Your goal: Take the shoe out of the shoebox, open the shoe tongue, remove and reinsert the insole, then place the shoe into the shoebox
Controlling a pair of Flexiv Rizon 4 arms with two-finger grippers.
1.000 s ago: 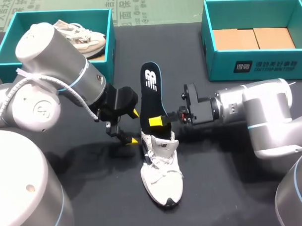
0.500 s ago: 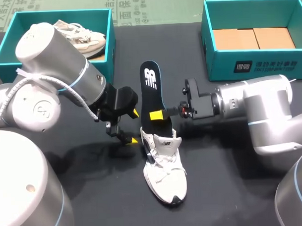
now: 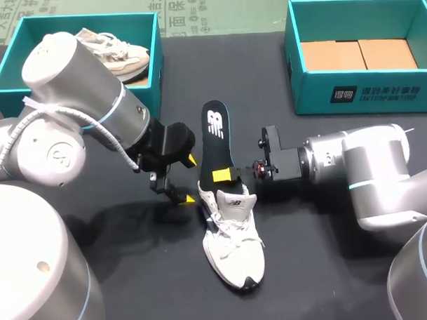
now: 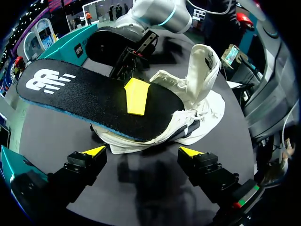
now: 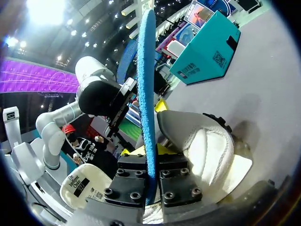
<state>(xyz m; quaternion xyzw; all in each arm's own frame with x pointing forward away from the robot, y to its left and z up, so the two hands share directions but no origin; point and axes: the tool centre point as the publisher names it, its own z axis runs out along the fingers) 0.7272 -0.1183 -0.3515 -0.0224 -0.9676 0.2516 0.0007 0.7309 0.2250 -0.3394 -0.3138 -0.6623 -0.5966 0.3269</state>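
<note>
Looks matt black on top of the insole [image 3: 214, 132], blue foam at its edge. Soft white mesh and smooth leather-like panels on the sneaker [image 3: 234, 247]. Matt dark table [image 3: 315, 269]. Smooth teal cardboard on the far right shoebox [image 3: 316, 93]. Glossy silver shells on the left arm [image 3: 77, 80] and right arm [image 3: 368, 168].

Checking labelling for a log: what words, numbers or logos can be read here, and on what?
insole: a white logo near its far end; a mark only, no readable words or numbers.
right shoebox: white print on its front wall, too small to read.
shoe: a small dark mark on the raised tongue, too small to read.
No other print on the table's things can be made out.
</note>
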